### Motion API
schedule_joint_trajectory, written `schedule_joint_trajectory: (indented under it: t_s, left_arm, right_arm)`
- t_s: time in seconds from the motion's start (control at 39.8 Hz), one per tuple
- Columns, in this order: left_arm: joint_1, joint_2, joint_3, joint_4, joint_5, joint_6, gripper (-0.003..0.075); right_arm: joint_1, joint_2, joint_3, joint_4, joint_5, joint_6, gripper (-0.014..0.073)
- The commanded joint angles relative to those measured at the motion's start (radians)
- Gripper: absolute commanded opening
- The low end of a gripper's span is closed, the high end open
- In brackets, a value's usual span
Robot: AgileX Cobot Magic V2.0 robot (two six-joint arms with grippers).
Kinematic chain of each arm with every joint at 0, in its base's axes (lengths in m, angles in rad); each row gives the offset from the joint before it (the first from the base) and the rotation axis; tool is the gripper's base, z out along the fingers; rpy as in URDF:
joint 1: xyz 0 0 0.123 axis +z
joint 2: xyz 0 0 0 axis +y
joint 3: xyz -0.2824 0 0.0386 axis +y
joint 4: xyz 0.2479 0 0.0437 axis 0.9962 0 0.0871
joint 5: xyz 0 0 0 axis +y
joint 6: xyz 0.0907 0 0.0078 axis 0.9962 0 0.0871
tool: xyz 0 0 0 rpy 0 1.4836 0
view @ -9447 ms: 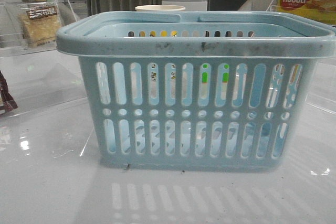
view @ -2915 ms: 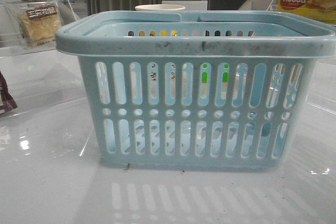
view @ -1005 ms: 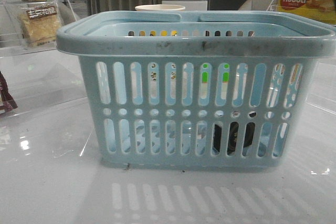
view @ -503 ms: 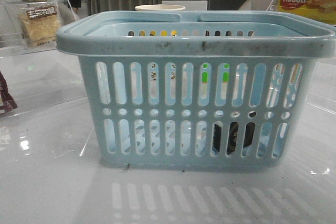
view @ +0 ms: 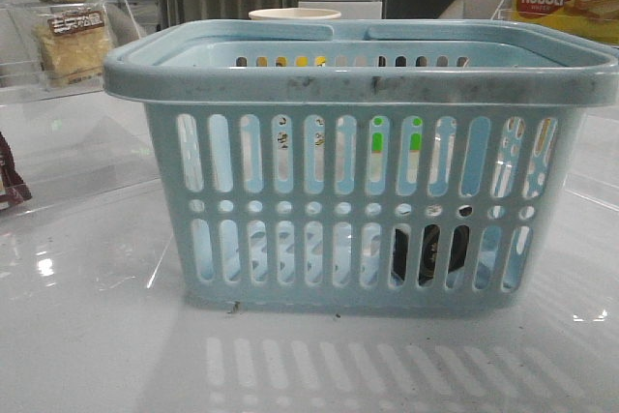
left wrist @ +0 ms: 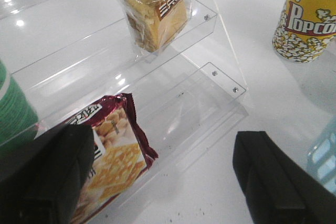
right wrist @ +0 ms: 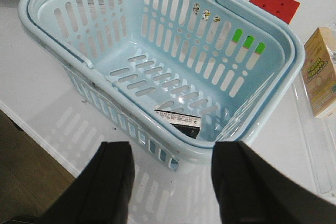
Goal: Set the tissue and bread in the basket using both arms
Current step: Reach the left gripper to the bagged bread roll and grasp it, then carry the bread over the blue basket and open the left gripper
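The tissue [right wrist: 180,121], a low near-black pack with a white printed strip, lies flat on the floor of the basket [right wrist: 262,111], close to one corner; from the front it shows as a dark patch [view: 428,252] behind the lower slots toward the right end of the basket [view: 358,79]. The light blue basket stands upright on the white desk [view: 97,336], its rim scuffed with dark marks.

The bread [left wrist: 156,13], a pale yellow slice in a clear packet with a brown, white-lettered label, sits outside the basket on an upper step of a clear acrylic shelf [left wrist: 210,72]; in the front view it appears upper left [view: 72,42], behind the basket.

The left hand [left wrist: 160,182] is open and empty above the shelf's lowest step, one finger over a dark red-brown snack packet [left wrist: 113,156]. The right hand [right wrist: 170,182] is open and empty too, above the basket's near rim. A yellow popcorn tub [left wrist: 307,17] stands on the desk beside the shelf, and a yellow "nabati" box [view: 566,2] sits upper right behind the basket.
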Motion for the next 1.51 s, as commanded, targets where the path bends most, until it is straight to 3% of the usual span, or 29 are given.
schedule_joint_trajectory:
  t_s: [0.0,0.35,0.85,1.11,1.31,1.48]
  left_arm:
    - [-0.001,0.115,-0.140,-0.003,-0.103,-0.007,0.0603]
    - [0.030,0.554,-0.524,0.050,-0.188,-0.007,0.0602]
    - [0.030,0.701,-0.651,0.050,-0.333,-0.007,0.0589]
    - [0.030,0.703,-0.651,0.050,-0.335,-0.007,0.0300]
    - [0.030,0.695,-0.651,0.050,-0.281,-0.007,0.0167]
    - [0.030,0.627,-0.651,0.050,-0.229,-0.007,0.0094]
  right_arm:
    - [0.001,-0.004,-0.026,-0.011,-0.080,-0.008,0.0457]
    - [0.001,-0.004,-0.026,-0.011,-0.080,-0.008,0.0457]
    - [0.001,-0.003,-0.026,-0.011,-0.077,-0.008,0.0457]
    - [0.001,-0.003,-0.026,-0.011,-0.077,-0.008,0.0457]
    - [0.001,-0.003,-0.026,-0.011,-0.077,-0.008,0.0457]
    - [0.001,-0.003,-0.026,-0.011,-0.077,-0.008,0.0457]
